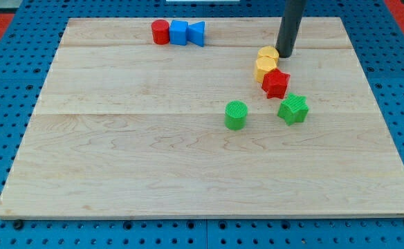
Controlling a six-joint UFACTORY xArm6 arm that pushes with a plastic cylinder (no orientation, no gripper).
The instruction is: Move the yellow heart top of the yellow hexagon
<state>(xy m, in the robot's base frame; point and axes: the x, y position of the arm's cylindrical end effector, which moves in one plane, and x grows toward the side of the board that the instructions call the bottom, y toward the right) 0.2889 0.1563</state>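
Two yellow blocks touch each other at the view's upper right. The upper one [268, 53] looks like the yellow heart and the lower one [265, 68] like the yellow hexagon, though the shapes are hard to tell apart. My tip [285, 54] stands just right of the upper yellow block, touching or nearly touching it. A red star [276, 83] sits against the lower yellow block's bottom right.
A green star [293, 108] lies below the red star. A green cylinder [236, 115] stands left of it. At the top, a red cylinder [160, 32], a blue cube [178, 32] and a blue triangle [197, 32] sit in a row on the wooden board [119, 152].
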